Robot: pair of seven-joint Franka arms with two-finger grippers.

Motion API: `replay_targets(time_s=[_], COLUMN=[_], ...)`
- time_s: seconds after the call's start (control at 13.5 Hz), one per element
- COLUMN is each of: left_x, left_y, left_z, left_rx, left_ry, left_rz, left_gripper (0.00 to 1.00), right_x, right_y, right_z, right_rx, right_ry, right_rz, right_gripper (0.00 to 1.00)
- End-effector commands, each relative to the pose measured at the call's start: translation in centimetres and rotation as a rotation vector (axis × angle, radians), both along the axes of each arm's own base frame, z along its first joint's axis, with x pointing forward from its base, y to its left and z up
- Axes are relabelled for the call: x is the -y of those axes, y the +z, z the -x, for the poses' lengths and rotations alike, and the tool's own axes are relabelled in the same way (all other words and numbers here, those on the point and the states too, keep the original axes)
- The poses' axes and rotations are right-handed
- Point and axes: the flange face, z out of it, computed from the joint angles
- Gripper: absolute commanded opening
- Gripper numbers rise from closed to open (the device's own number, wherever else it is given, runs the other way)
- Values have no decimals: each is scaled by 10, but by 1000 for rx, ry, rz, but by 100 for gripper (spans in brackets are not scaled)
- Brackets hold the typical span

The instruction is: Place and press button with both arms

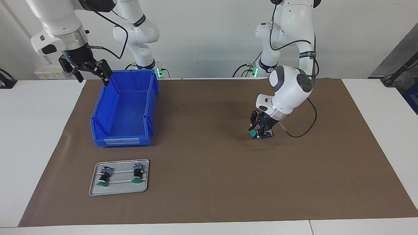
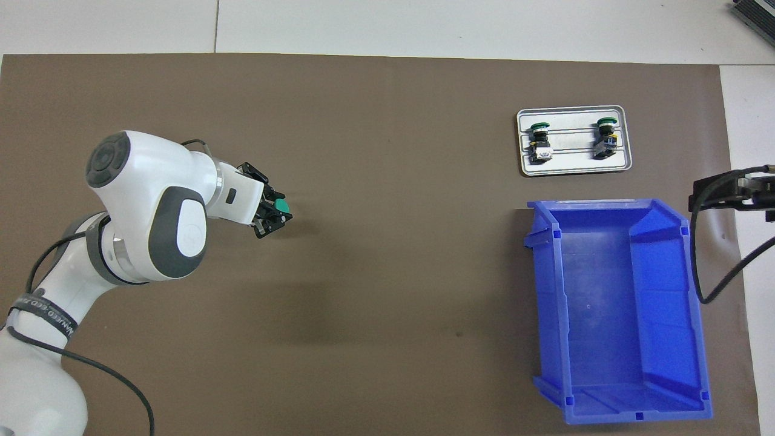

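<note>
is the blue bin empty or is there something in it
Empty. The blue bin shows only its bare floor in both views; the two spare buttons lie on the grey tray beside it.

Mat [image 1: 209,182] covers most of the table. Bin [image 1: 123,107] sits on the mat toward the right arm's end, close to the robots. Tray [image 1: 119,178] lies on the mat farther from the robots than the bin, just beside its front wall but apart from it. Two buttons on the tray [image 1: 104,176] [image 1: 137,173] lie side by side, apart from each other. Left gripper [image 1: 260,130] is over the mat toward the left arm's end, well apart from bin and tray, with a button [image 1: 253,133] clamped in it. Right gripper [image 1: 87,69] waits, jaws wide, high up by the bin's outer corner nearest the tray.
</note>
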Motion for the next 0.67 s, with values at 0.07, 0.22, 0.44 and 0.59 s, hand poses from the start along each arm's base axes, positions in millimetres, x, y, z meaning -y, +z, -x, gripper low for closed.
replay_targets(time_s=[0.07, 0.22, 0.44, 0.59], left_x=[-30, -36, -42, -42], left_y=[-10, -21, -32, -41], left_z=[29, 40, 59, 66], left_rx=[77, 131, 189, 173], left_ry=[36, 83, 109, 189], left_rz=[180, 270, 386, 462], left_gripper=[0, 0, 0, 0], right_x=[1, 1, 1, 1], right_y=[4, 4, 4, 4], right_z=[3, 3, 3, 3], right_rx=[-10, -10, -10, -10], right_ry=[11, 11, 11, 11], right_rz=[-15, -15, -15, -15], right_gripper=[100, 100, 100, 100])
